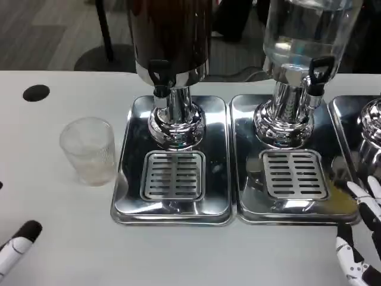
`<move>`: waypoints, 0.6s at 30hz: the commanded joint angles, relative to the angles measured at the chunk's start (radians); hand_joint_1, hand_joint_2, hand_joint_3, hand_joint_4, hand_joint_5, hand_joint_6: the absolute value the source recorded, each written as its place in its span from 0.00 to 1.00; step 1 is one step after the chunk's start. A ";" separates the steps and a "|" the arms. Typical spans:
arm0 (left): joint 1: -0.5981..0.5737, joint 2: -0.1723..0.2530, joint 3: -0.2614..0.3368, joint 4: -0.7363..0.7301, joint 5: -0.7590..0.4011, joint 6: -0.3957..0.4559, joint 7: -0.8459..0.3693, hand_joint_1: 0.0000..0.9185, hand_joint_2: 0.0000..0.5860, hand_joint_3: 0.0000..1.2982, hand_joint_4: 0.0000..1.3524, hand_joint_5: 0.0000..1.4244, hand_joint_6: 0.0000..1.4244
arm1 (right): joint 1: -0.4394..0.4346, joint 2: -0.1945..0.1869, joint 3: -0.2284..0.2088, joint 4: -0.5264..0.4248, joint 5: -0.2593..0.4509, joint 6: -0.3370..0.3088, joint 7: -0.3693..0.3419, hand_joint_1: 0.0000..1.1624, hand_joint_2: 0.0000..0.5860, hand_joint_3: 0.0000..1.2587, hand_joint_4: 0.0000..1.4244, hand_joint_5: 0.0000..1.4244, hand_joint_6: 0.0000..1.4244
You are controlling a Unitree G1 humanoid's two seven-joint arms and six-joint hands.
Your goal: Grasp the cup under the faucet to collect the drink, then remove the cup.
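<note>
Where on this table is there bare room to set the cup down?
Free: white table between the cup and left hand; also the front strip below both trays. Crowded: around the dispensers and right hand.

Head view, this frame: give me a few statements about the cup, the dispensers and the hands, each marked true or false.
1. The clear plastic cup stands on the white table, left of the drip trays. True.
2. The cup sits on the grate under the dark dispenser's faucet. False: the left drip tray has nothing on its grate.
3. The left hand grips the cup. False: it is at the lower left edge, apart from the cup.
4. The right-hand dispenser holds clear liquid. True.
5. The right hand is near the second drip tray's right corner, holding nothing. True.
</note>
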 commanded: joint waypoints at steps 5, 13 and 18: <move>-0.078 -0.007 -0.016 0.114 -0.084 -0.060 -0.043 0.15 0.13 0.00 0.00 0.00 0.00 | -0.006 0.004 -0.009 -0.012 0.008 0.008 0.004 0.32 0.94 0.12 0.01 0.00 0.00; -0.151 -0.012 -0.016 0.202 -0.155 -0.094 -0.084 0.21 0.14 0.00 0.00 0.00 0.00 | -0.001 0.005 -0.012 -0.010 0.013 0.008 0.001 0.32 0.94 0.12 0.01 0.00 0.00; -0.196 -0.024 -0.019 0.255 -0.215 -0.107 -0.122 0.25 0.16 0.00 0.00 0.00 0.00 | -0.003 0.007 -0.015 -0.009 0.017 0.008 0.001 0.32 0.94 0.13 0.01 0.00 0.00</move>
